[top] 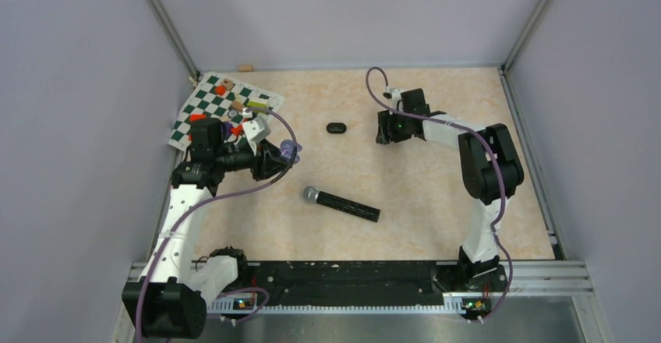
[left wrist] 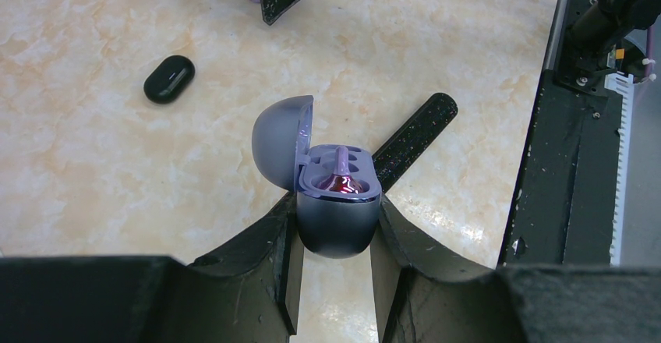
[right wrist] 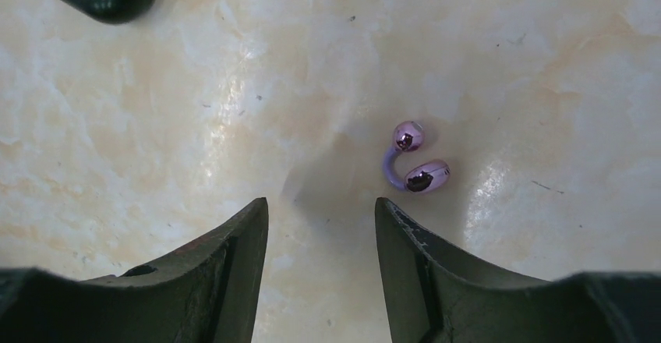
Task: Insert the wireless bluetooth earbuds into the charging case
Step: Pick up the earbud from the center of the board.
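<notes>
A microphone (top: 341,203) is lying nearest on the worktop (top: 436,179). Past it, the left tool (left wrist: 337,212) is clamping the purple charging case (left wrist: 337,230), lid open, with one purple earbud (left wrist: 341,178) already sitting inside and the space beside it looking free. Farther out, the right tool (right wrist: 321,214) is hovering with jaws apart and holding nothing, and the second purple earbud (right wrist: 413,164) is lying loose just right of its gap, not yet picked up or seated. A black oval pod (top: 336,128) is resting nearby.
</notes>
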Robot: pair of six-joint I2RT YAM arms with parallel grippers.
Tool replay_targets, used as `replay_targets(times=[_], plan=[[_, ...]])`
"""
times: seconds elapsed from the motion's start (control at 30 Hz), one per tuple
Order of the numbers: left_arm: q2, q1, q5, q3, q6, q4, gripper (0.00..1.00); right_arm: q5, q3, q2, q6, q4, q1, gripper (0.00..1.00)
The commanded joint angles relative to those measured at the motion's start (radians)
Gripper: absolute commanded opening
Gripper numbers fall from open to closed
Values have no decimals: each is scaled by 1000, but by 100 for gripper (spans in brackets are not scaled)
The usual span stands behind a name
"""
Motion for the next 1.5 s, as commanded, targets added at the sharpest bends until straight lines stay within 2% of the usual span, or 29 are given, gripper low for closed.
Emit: replay_targets(times=[0.0,0.2,0.33,0.47,0.63,0.83,0.97,1.33,1.47], plan=[[-4,6,35,0,2,30,0,33,17,-93,-168,-28,14,52],[-7,8,37,0,4,30,0,150,-151,-216,-449,45,70,54],[-12,8,37,0,3,29,0,224,-220,-236,-536,131,110,54],[-17,7,40,2,0,26,0,374,-240,-206,-614,199,168,54],[-15,8,42,0,1,27,0,547,-221,-134,-668,229,228,50],[-13,8,40,0,2,27,0,646,-179,-62,-704,222,278,39],[-9,8,40,0,3,28,0,714,-140,-7,-714,193,294,39],[-2,7,37,1,-2,29,0,755,-97,54,-712,147,309,39],[-4,8,37,1,-1,27,0,750,-94,56,-705,147,310,31]])
